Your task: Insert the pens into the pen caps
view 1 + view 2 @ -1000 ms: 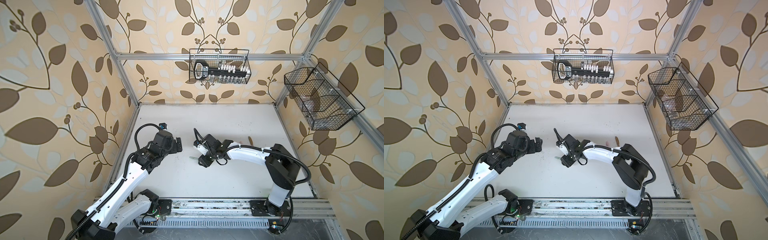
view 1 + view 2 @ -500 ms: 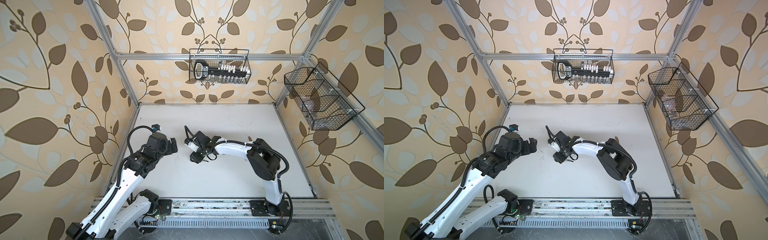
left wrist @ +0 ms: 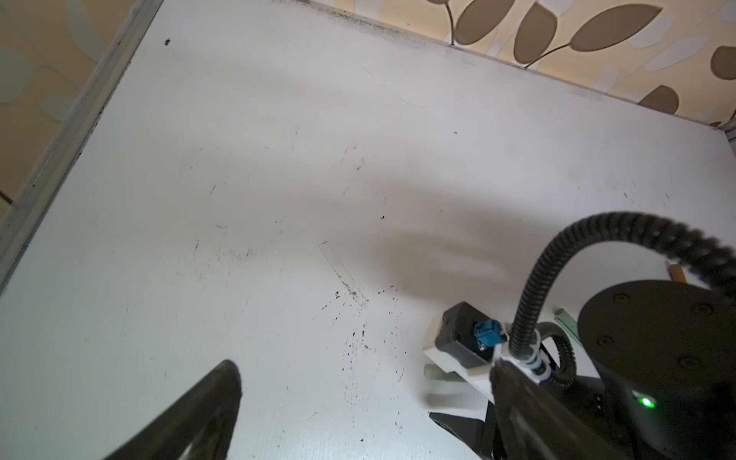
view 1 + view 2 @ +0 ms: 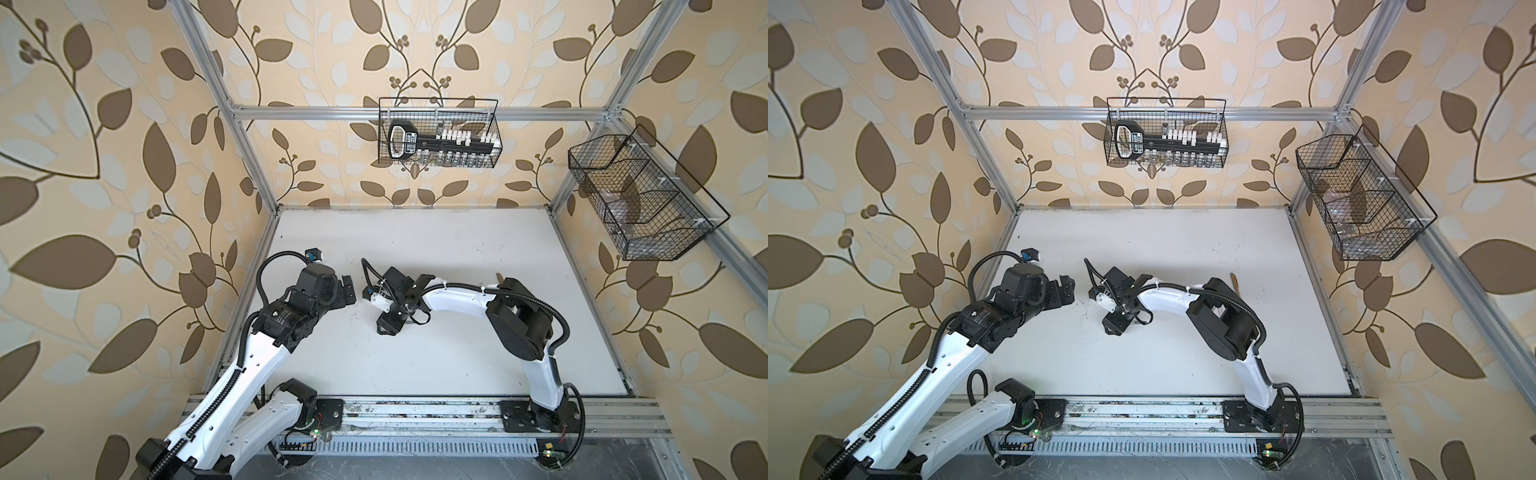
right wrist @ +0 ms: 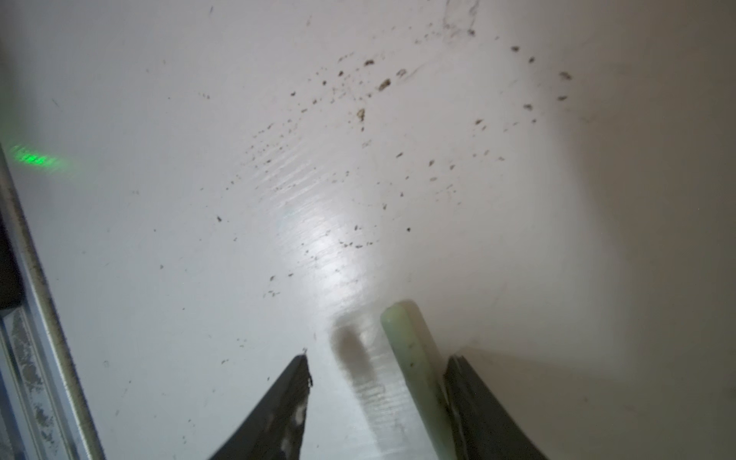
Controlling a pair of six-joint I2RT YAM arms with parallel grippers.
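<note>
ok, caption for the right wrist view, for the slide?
Right hand open over the speckled white table, a sage green pen against one finger.

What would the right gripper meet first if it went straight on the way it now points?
Probably the white table: beyond the right gripper only bare, speckled surface shows, though depth is unclear.

left arm [image 4: 262,357] / right arm [image 4: 455,297]: white shells, black joints | black ribbed cables [image 3: 529,286] | green led [image 3: 646,402]

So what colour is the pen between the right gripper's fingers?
Pale sage green; the pen shows best in the right wrist view.
</note>
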